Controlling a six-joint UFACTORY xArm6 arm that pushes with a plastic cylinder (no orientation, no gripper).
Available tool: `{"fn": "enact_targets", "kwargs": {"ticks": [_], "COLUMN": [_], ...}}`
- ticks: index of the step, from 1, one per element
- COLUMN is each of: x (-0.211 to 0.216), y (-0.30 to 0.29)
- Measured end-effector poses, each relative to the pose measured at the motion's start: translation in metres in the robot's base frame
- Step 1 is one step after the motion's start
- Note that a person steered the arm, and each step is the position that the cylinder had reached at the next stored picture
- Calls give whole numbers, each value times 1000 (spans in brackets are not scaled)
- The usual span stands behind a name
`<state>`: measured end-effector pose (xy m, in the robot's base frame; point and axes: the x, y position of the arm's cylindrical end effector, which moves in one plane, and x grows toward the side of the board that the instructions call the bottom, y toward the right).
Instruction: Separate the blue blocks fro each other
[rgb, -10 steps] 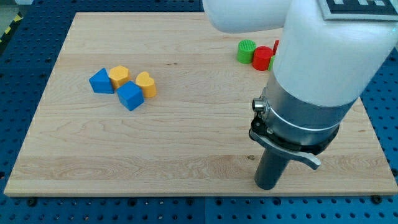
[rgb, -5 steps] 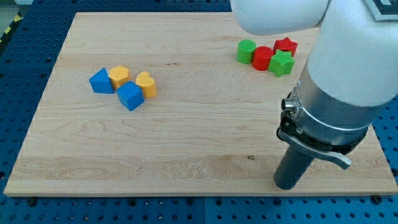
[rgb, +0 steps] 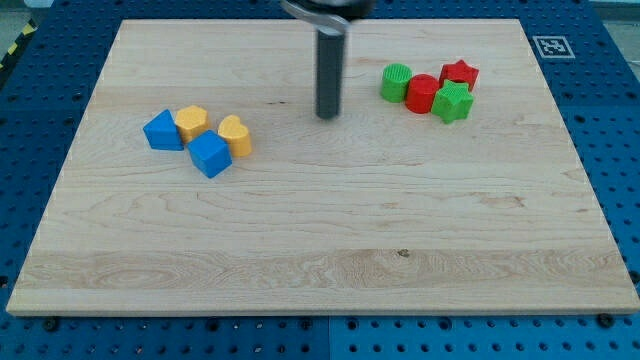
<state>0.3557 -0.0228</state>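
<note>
My tip (rgb: 327, 116) rests on bare bench (rgb: 330, 250), holding nothing. At the view's left, blue triangular block (rgb: 162, 131) and blue cube (rgb: 210, 154) flank orange block (rgb: 192, 123); orange heart-shaped block (rgb: 236, 136) touches the cube.

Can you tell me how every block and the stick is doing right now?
My tip: on the board, apart from all blocks, between the two groups.
Blue cube: touching the yellow blocks.
Other blue block: against a yellow block, at the group's left end.
Second yellow block: beside the blue cube.
Green cylinder, red cylinder, red star, green star: bunched together, untouched.
</note>
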Motion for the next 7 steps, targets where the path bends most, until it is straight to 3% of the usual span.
{"fn": "enact_targets", "kwargs": {"ticks": [1,2,3,7], "x": [-28,-25,-8,31], "y": [-96,-197,-226,-191]}}
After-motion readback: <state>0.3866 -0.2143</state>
